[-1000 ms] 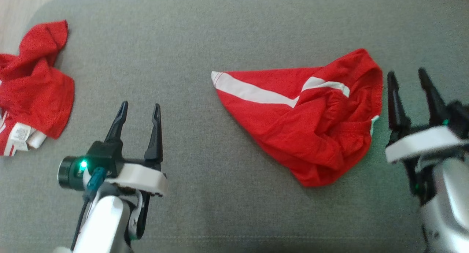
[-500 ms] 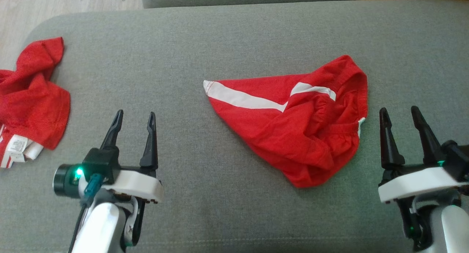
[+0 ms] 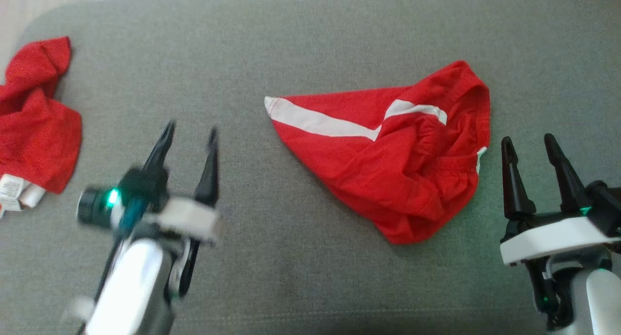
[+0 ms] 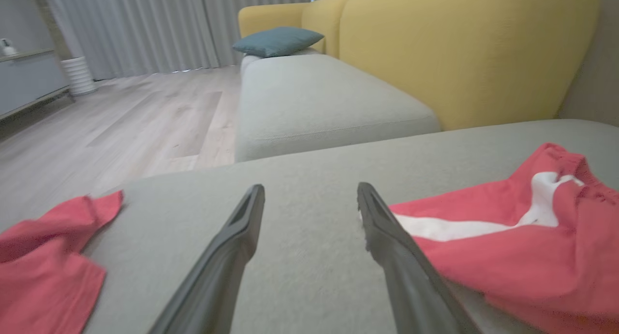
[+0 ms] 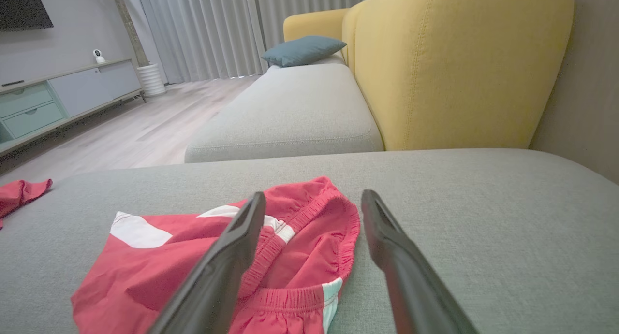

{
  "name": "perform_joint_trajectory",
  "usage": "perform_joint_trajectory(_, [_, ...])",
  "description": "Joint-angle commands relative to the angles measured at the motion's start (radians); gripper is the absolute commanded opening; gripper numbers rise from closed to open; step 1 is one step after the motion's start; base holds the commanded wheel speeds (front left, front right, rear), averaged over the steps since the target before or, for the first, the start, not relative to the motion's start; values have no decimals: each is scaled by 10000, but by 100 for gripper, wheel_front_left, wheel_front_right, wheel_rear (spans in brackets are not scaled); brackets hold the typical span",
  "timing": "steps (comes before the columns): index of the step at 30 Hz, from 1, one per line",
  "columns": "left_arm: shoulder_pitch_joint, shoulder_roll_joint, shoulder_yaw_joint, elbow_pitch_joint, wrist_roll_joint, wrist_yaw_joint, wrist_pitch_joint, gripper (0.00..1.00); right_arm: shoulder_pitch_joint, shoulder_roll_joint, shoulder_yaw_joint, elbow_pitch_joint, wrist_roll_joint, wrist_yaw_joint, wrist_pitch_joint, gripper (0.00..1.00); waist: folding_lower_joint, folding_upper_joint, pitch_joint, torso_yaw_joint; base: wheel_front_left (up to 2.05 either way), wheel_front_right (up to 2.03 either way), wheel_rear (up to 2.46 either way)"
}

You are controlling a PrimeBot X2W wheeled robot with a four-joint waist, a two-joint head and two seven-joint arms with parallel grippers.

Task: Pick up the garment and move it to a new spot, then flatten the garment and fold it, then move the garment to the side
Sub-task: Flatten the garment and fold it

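The garment (image 3: 388, 165) is a pair of red shorts with a white stripe, lying crumpled on the grey cushion (image 3: 291, 44), right of centre. My left gripper (image 3: 191, 127) hovers open over bare cushion to the garment's left, blurred with motion. In the left wrist view the left gripper (image 4: 310, 189) points past the garment (image 4: 508, 256), whose striped corner lies by its right finger. My right gripper (image 3: 528, 139) stands open just off the garment's right edge, apart from it. In the right wrist view the right gripper (image 5: 313, 195) looks over the garment's (image 5: 145, 266) elastic waistband.
A second red garment (image 3: 39, 121) lies bunched at the cushion's left edge, white labels showing. Beyond the cushion are another grey seat (image 4: 314, 97), a yellow sofa back (image 4: 459, 49) and a teal pillow (image 4: 278, 40). Wooden floor lies off the left edge.
The left gripper has moved forward and slightly right, and is now blurred. The right gripper has drawn back from beside the garment's upper right edge. The head view has shifted a little.
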Motion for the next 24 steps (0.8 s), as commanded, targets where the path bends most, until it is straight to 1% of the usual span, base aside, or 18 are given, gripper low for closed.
perform_joint_trajectory(1, [-1111, 91, 218, -307, 69, -155, 164, 100, -358, -3, 275, -426, -40, 73, 47, 100, 0, -1, 321, -110, 0, 0, 0])
perform_joint_trajectory(5, [-2549, -196, -190, 588, -40, -769, 935, 100, -650, -16, 498, -467, -30, 73, 99, 100, 0, -1, 820, -326, 0, 0, 0])
perform_joint_trajectory(10, [-4160, -642, -519, 2906, -472, -1643, 2030, 100, -992, -38, 789, -368, 32, 73, 88, 100, 0, -1, 1307, -641, 0, 0, 0])
perform_joint_trajectory(11, [-4436, -688, -587, 3425, -485, -1756, 2220, 100, -1058, -46, 844, -331, 52, 73, 84, 100, 0, -1, 1376, -708, 0, 0, 0])
perform_joint_trajectory(16, [-5487, -902, -585, 5664, -811, -2093, 2946, 100, -1276, -63, 1052, -143, 178, 73, 28, 100, 0, -1, 1578, -1009, 0, 0, 0])
perform_joint_trajectory(21, [-6088, -977, -627, 6990, -944, -2263, 3067, 100, -1314, -66, 1102, 39, 256, 73, -6, 100, 0, -1, 1647, -1149, 0, 0, 0])
perform_joint_trajectory(22, [-6163, -999, -645, 7194, -985, -2312, 3093, 95, -1314, -73, 1113, 74, 269, 73, 14, 100, 0, -1, 1651, -1165, 0, 0, 0])
perform_joint_trajectory(23, [-6223, -1019, -678, 7378, -1015, -2361, 3134, 32, -1321, -95, 1122, 104, 283, 73, 26, 100, 0, -1, 1652, -1173, 0, 0, 0])
perform_joint_trajectory(24, [-6277, -1044, -706, 7534, -1052, -2404, 3176, 0, -1339, -134, 1127, 136, 312, 73, 50, 100, 0, -1, 1650, -1171, 0, 0, 0])
